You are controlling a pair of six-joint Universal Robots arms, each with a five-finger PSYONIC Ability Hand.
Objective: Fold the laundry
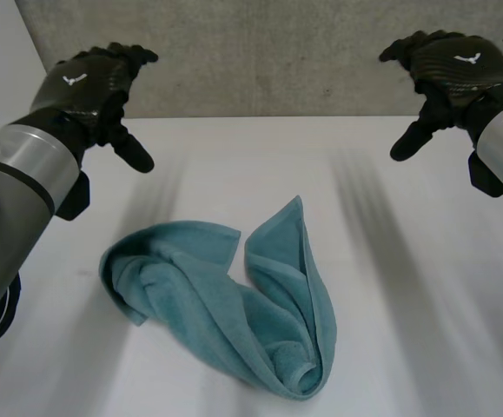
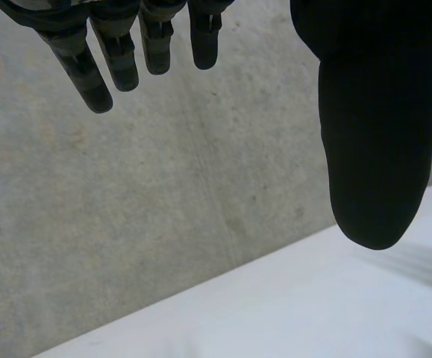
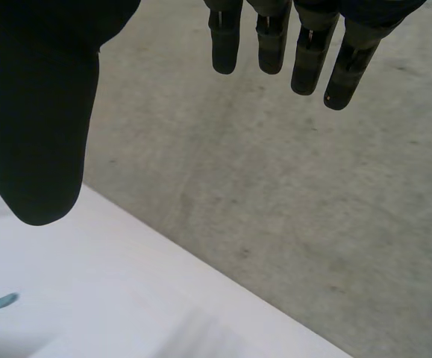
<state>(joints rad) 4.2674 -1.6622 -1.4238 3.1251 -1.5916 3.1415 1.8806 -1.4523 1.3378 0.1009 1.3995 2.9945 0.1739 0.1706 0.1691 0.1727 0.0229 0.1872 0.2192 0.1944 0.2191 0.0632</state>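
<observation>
Left arm [image 1: 21,178], bird-logo hands [image 1: 90,82] [image 1: 455,65], teal towel [image 1: 225,304]

You had a soft, looped terry-cloth towel [image 1: 199,304] on a smooth, matt worktop [image 1: 407,287], backed by a rough, concrete-looking wall [image 1: 260,52].

head view looks down from behind onto the tabletop [image 1: 407,287]. wrist views look past left hand [image 2: 372,127] and right hand [image 3: 44,112] at the wall [image 2: 163,186]; all share the tabletop's far edge.
</observation>
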